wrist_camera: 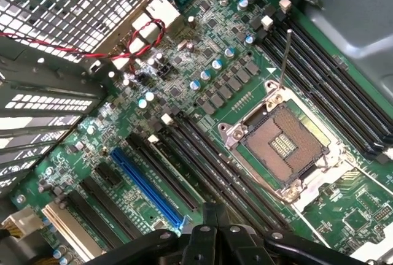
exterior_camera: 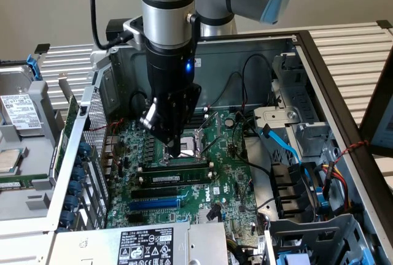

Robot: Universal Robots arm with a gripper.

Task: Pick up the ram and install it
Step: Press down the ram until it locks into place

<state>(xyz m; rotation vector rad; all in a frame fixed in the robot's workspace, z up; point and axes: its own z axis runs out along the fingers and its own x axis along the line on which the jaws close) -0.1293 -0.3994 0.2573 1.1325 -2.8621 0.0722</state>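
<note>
1. One black gripper (exterior_camera: pixel 177 150) hangs on the silver arm inside the open grey computer case (exterior_camera: pixel 344 87), its fingers drawn together and gripping nothing.
2. The long green ram stick with black chips (exterior_camera: pixel 175 178) lies across the black memory slots, just below the fingertips and apart from them.
3. The fingertips sit over the open square metal processor socket (wrist_camera: pixel 285 147).
4. A blue expansion slot (wrist_camera: pixel 147 186) runs in front of the ram on the green motherboard (exterior_camera: pixel 236 182).
</note>
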